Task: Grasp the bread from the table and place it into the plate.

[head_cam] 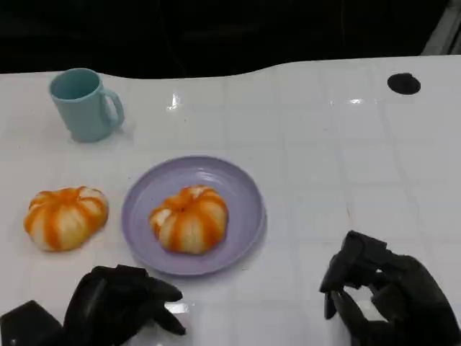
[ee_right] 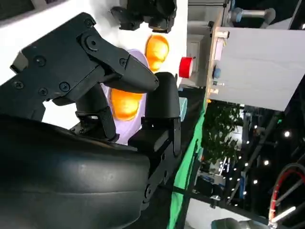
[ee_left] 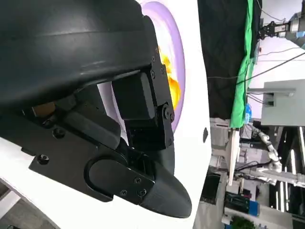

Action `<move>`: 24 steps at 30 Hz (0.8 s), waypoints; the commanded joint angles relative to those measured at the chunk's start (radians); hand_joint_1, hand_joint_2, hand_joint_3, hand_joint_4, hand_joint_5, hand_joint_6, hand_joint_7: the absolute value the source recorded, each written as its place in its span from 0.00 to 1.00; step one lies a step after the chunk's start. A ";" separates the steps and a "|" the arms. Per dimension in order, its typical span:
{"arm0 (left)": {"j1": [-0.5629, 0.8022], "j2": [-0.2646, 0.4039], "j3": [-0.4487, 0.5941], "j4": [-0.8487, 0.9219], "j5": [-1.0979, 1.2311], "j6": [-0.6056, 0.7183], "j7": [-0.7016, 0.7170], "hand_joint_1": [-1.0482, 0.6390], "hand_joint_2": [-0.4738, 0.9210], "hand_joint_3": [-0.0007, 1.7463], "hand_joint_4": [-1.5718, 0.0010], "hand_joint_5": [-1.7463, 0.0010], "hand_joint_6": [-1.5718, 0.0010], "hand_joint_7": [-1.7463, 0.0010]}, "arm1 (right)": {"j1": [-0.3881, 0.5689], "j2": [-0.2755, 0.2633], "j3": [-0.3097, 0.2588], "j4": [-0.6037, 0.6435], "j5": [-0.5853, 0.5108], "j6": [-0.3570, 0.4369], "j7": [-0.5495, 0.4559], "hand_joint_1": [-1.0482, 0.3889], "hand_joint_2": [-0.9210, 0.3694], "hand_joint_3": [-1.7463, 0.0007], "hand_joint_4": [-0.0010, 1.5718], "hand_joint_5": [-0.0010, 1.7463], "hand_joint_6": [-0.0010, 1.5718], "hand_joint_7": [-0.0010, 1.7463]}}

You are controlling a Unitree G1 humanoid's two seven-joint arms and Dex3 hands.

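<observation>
Two orange-and-white striped breads show in the head view. One bread [head_cam: 189, 218] lies in the middle of the purple plate [head_cam: 241, 187]. The other bread [head_cam: 65, 216] sits on the white table left of the plate. My left hand [head_cam: 119, 303] hovers near the front edge, below the gap between that bread and the plate, fingers apart and holding nothing. My right hand [head_cam: 389, 295] is at the front right, well clear of the plate, fingers loosely bent around nothing. The right wrist view shows the plated bread [ee_right: 125, 102], the table bread [ee_right: 157, 47] and my left hand [ee_right: 145, 14].
A teal mug [head_cam: 86, 104] stands at the back left. A small black round mark [head_cam: 403, 83] lies at the back right. White tabletop stretches between the plate and my right hand.
</observation>
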 commanded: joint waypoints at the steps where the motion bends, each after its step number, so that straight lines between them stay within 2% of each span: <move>1: 0.014 0.016 0.007 -0.014 -0.013 0.011 -0.005 0.00 0.96 0.00 0.03 0.68 0.00 0.90 | 0.035 0.004 -0.023 -0.022 0.017 0.000 0.009 0.51 0.34 0.31 0.47 1.00 0.37 0.94; 13: 0.024 0.032 0.009 -0.021 -0.017 0.016 -0.009 0.00 0.96 0.00 0.02 0.68 0.00 0.90 | 0.014 0.051 -0.060 0.030 -0.001 -0.037 0.004 0.52 0.35 0.30 0.47 1.00 0.37 0.98; 24: 0.014 0.043 0.021 0.002 -0.034 0.015 -0.034 0.00 0.96 0.00 0.03 0.68 0.00 0.90 | -0.016 0.067 -0.068 0.093 -0.004 -0.089 0.021 0.52 0.36 0.30 0.48 1.00 0.37 0.99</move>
